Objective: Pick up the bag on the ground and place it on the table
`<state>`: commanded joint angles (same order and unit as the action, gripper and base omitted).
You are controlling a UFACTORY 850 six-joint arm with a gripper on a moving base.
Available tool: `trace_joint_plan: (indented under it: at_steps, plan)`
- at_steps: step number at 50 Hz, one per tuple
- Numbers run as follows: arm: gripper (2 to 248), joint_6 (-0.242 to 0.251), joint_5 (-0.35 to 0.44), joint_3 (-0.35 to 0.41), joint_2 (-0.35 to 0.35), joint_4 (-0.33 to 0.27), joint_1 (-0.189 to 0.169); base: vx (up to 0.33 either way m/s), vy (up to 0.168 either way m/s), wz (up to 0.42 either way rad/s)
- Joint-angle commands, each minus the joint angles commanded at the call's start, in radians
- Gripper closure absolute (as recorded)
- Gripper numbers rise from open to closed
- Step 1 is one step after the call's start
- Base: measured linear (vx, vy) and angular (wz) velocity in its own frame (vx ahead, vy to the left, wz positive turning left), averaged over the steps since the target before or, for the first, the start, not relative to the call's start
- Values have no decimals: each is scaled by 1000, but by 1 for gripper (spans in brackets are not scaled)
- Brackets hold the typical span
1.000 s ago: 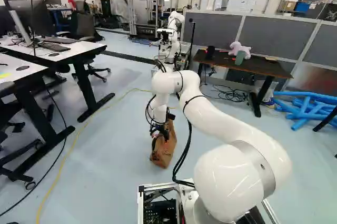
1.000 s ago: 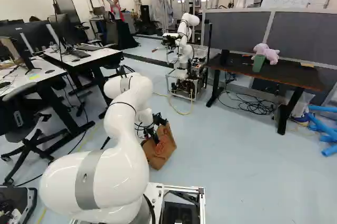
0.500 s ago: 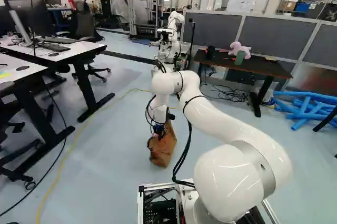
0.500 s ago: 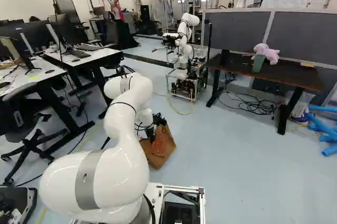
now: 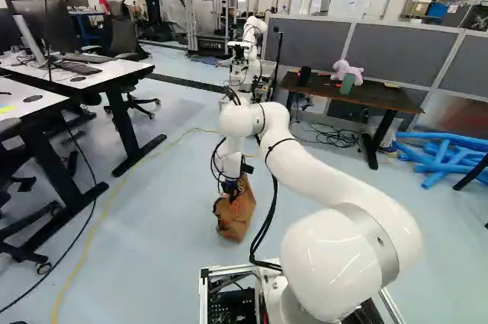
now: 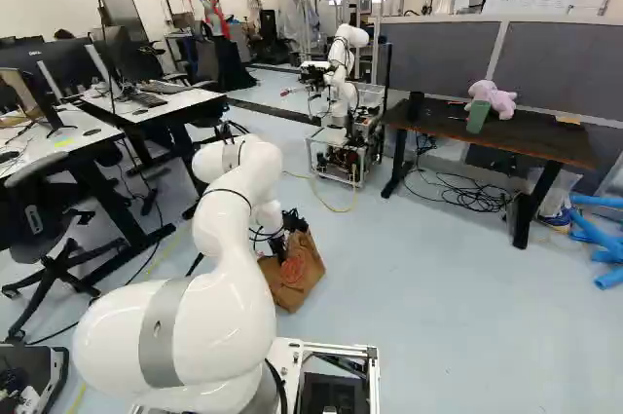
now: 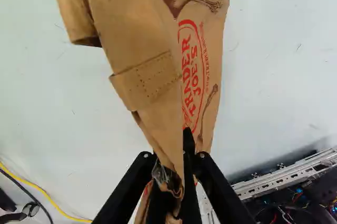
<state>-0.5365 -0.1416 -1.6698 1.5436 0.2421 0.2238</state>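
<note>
At the end of my arm, the gripper (image 6: 279, 247) is down at the top of the brown paper bag (image 6: 300, 276), which stands on the floor and leans slightly. In the wrist view the gripper (image 7: 175, 156) is shut on the bag (image 7: 145, 34), its upper paper pinched together between the two black fingers. A folded paper handle (image 7: 147, 79) lies against the bag's side, ahead of the fingers. The orange pads are mostly hidden. The dark table (image 6: 526, 143) stands farther off at the right of the right base view.
On the dark table are a pink plush toy (image 6: 494, 99), a green cup (image 6: 478, 116) and a black cup (image 6: 416, 105). Another robot (image 6: 343, 93) stands left of it. Cables (image 6: 467, 192) lie beneath. White desks (image 5: 69, 72) line the left; blue tubes (image 5: 442, 158) lie right.
The gripper's fingers have shut, and the bag's top has been drawn together and shifted slightly with them. The base and the rest of the arm look nearly still.
</note>
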Motion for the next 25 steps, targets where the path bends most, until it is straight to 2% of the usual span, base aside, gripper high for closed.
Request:
trace_joint_plan:
  at_steps: [25]
  plan:
    - [227, 0, 0, 147, -107, 0, 25, 0, 0, 0]
